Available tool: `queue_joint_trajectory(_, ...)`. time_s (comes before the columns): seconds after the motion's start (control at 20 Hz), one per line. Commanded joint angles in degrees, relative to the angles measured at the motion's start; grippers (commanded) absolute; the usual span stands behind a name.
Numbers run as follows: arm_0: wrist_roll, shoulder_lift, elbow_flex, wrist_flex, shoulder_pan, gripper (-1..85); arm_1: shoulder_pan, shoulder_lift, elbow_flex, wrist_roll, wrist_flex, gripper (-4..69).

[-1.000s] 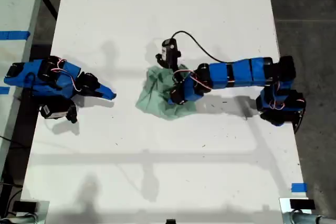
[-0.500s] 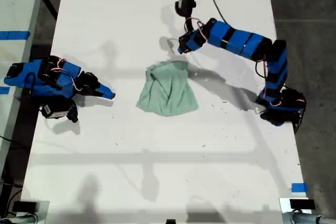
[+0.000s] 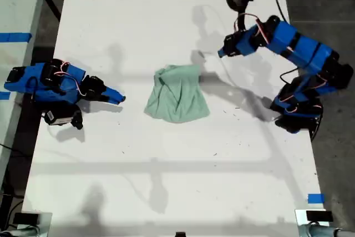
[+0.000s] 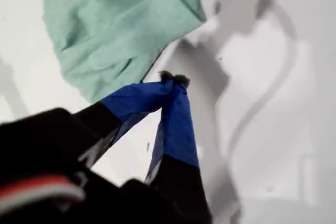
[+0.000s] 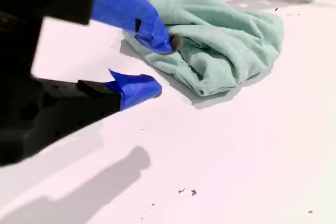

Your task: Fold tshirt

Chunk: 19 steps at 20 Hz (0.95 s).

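The tshirt [image 3: 177, 94] lies bunched in a rumpled heap near the centre of the white table [image 3: 166, 181], with folds running across its upper surface. Nothing grips it.

My first gripper [image 4: 173, 79] is raised above the table at about the 2 o'clock direction from the tshirt in the exterior view [image 3: 221, 54], well apart from the cloth. Its blue-taped fingers meet at the tips, so the jaws are pressed together and empty. In the first wrist view the tshirt [image 4: 115, 27] sits beyond the tips, not in contact.

My second gripper [image 5: 157, 64] is held above the table at about the 9 o'clock direction from the tshirt in the exterior view [image 3: 118, 98], near the cloth but clear of it. Its jaws are spread, with one blue finger above and one below, and nothing between them. In the second wrist view the tshirt [image 5: 220, 45] lies just beyond the upper fingertip.

A strip of blue tape [image 3: 315, 198] is stuck to the table at about 5 o'clock from the tshirt.
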<state>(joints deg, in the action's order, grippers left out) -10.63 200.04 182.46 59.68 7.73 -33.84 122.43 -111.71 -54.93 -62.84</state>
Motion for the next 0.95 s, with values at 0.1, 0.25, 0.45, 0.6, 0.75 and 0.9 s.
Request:
queue_joint_trajectory(0.1, 0.53, 6.15, 0.44, 0.00, -0.18, 12.4, 13.80, 41.31, -35.33, 18.98, 3.69, -1.5)
queue_joint_trajectory(0.25, 0.53, 6.15, 0.44, 0.00, -0.18, 12.5, 22.50, 62.93, -54.76, 30.76, 3.96, -1.5)
queue_joint_trajectory(0.45, 0.70, 6.15, 0.44, 0.00, -0.18, 12.6, 25.40, 74.71, -64.78, 47.99, -7.82, -0.5)
queue_joint_trajectory(0.6, 0.79, 6.15, 0.44, 0.00, -0.09, 12.7, 25.40, 77.26, -64.69, 37.79, -7.82, 2.3)
queue_joint_trajectory(0.75, 0.88, 6.15, 0.44, 0.00, -0.09, 12.7, 25.31, 77.26, -64.34, 8.26, -8.70, 2.0)
queue_joint_trajectory(0.9, 0.88, 6.15, 0.44, 0.09, -0.09, 12.7, 25.49, 77.26, -64.34, 9.32, -8.79, 1.8)
